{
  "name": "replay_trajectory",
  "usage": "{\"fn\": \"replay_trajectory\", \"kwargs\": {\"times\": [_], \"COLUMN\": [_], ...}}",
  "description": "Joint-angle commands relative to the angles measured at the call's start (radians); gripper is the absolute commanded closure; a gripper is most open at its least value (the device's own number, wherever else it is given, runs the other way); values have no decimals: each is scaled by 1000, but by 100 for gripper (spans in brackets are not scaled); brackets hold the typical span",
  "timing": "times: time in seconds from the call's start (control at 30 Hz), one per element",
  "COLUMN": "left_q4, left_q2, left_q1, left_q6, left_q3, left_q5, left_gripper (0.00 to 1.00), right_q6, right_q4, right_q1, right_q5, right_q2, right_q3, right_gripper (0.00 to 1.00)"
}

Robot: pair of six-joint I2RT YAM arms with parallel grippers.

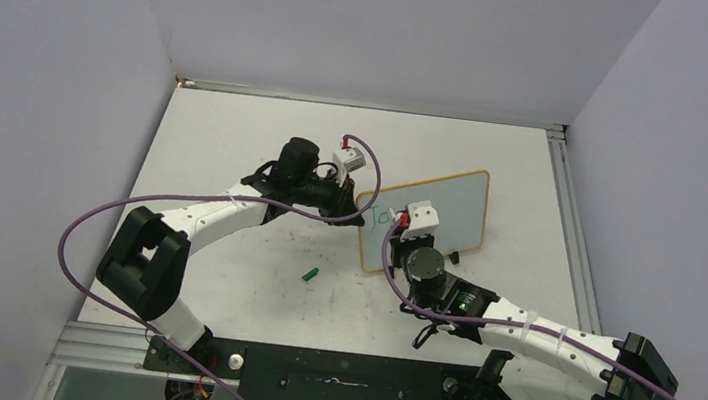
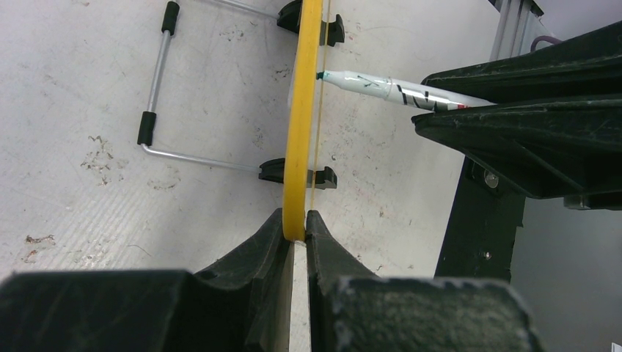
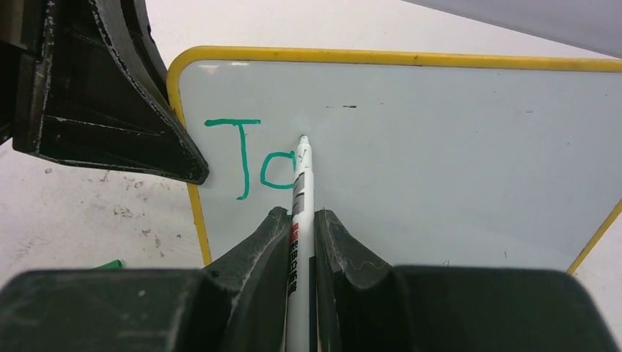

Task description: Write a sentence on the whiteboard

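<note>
The whiteboard (image 1: 455, 207) stands upright on the table, white with a yellow rim (image 3: 381, 56). My left gripper (image 2: 295, 227) is shut on its left edge, the rim (image 2: 302, 117) pinched between the jaws. My right gripper (image 3: 301, 220) is shut on a white marker (image 3: 301, 191) whose tip touches the board face. The sentence (image 3: 249, 158) reads just "Jo" in teal-green, with the tip at the start of a third letter. In the left wrist view the marker (image 2: 389, 89) meets the board from the right. In the top view the left gripper (image 1: 354, 208) and right gripper (image 1: 414, 229) flank the board's left end.
A small green marker cap (image 1: 310, 275) lies on the table in front of the board, left of the right arm. The board's wire stand (image 2: 158, 81) and black feet (image 2: 323, 176) rest on the table behind it. Grey walls enclose the table on three sides.
</note>
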Motion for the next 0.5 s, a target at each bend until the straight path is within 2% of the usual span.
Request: {"fn": "replay_trajectory", "kwargs": {"times": [0.0,0.47], "left_q4": [0,-2], "left_q2": [-34,-34], "left_q1": [-12,-12], "left_q6": [13,13], "left_q3": [-1,-1], "left_q5": [35,35], "left_gripper": [100,100], "right_q6": [-15,69], "right_q4": [50,-16], "right_q1": [-21,-32], "right_q5": [-1,-20], "right_q2": [6,-17], "right_q3": [25,-40], "right_gripper": [95,95]}}
